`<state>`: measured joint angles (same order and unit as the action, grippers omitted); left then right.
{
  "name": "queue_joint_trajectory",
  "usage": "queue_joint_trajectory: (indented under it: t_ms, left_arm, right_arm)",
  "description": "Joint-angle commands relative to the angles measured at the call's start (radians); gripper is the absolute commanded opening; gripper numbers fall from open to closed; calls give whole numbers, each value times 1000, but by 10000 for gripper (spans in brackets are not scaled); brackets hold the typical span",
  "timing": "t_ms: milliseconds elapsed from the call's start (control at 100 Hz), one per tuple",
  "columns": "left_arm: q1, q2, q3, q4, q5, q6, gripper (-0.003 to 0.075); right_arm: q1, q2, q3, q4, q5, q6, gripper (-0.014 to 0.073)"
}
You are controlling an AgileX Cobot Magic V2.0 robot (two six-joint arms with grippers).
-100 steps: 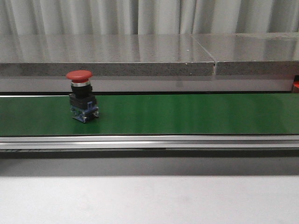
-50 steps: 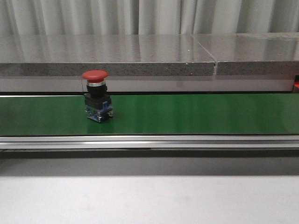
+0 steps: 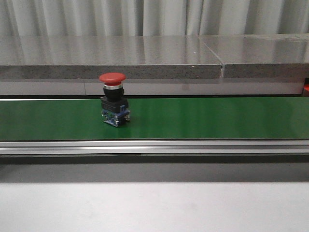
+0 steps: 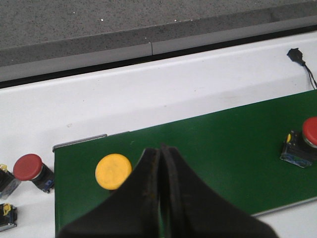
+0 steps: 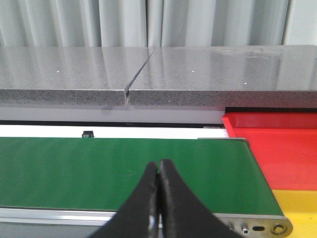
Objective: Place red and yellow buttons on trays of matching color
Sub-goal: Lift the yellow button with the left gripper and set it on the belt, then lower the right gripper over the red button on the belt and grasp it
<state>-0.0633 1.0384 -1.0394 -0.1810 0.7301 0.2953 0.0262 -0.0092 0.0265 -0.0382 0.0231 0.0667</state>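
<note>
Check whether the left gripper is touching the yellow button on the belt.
Cannot tell. In the left wrist view the left gripper, jaws shut, overlaps the edge of the yellow button on the green belt, but height above it isn't visible.

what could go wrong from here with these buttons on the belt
The red button stands upright and top-heavy on the green belt; a sideways knock could tip it. Both grippers, left and right, are shut, so neither can grasp until opened. How far the yellow button sits below the left fingers isn't visible; they might bump it if lowered.
</note>
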Motion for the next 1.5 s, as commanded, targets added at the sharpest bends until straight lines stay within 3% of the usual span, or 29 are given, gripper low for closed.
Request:
queue_joint_trajectory:
  t_ms: [0, 310, 590, 900, 1170, 1280, 1490]
  left_arm:
    - [-16, -75, 29, -14, -91, -19, -21]
    - [-16, -332, 232, -75, -100, -19, -21]
    - [-16, -498, 347, -96, -100, -19, -21]
    - [-16, -520, 349, -102, -96, -19, -21]
    - [-16, -520, 349, -102, -96, -19, -21]
    - [-16, -520, 349, -102, -96, -19, -21]
    - [-16, -520, 349, -102, -96, -19, -21]
  right_arm:
    - [1, -11, -14, -13, -90, -3, -67]
    - [-1, -11, -43, -13, -136, -3, -67]
    - [-1, 102, -235, -15, 84, -4, -67]
    - [0, 337, -526, 6, 378, -9, -65]
    - [58, 593, -766, 16, 453, -10, -57]
    - [97, 700, -855, 21, 485, -10, 54]
    - [214, 915, -1008, 30, 628, -10, 442]
